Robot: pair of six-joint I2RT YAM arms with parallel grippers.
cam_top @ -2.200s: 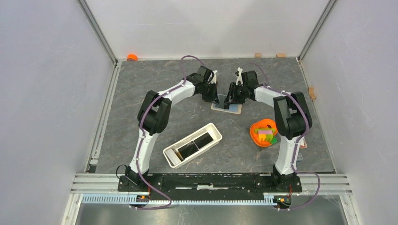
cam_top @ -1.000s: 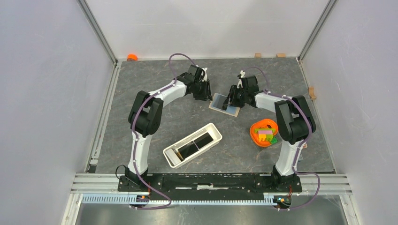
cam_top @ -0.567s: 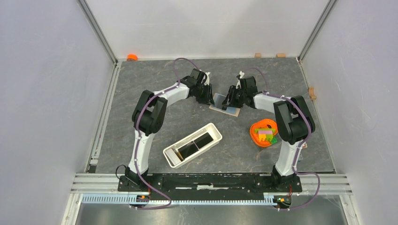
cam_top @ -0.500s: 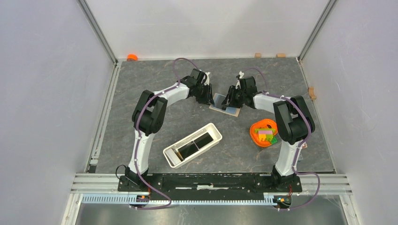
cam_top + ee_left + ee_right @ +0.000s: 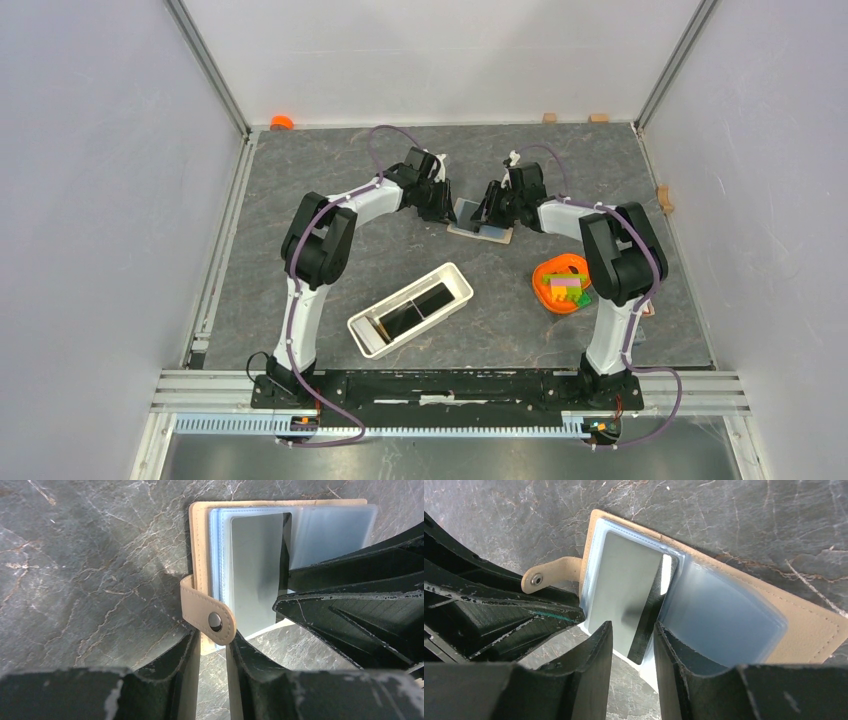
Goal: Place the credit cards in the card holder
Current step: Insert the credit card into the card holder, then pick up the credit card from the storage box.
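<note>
A tan card holder with clear sleeves lies open on the far middle of the table. A credit card, grey with a dark band, sits in its left sleeve. My left gripper is at the holder's left edge, slightly open at the tan snap strap, which is lifted off the table. My right gripper stands open over the holder's near edge, its fingers either side of the card's dark band. In the top view both grippers, the left and the right, meet over the holder.
A long white tray with two flat black cards inside lies near the middle front. An orange bowl of coloured blocks stands beside the right arm. Small wooden blocks and an orange cap sit along the far wall.
My left gripper came back right from beside the holder to its left edge and opened slightly at the strap. The right gripper stayed over the holder and narrowed slightly.
</note>
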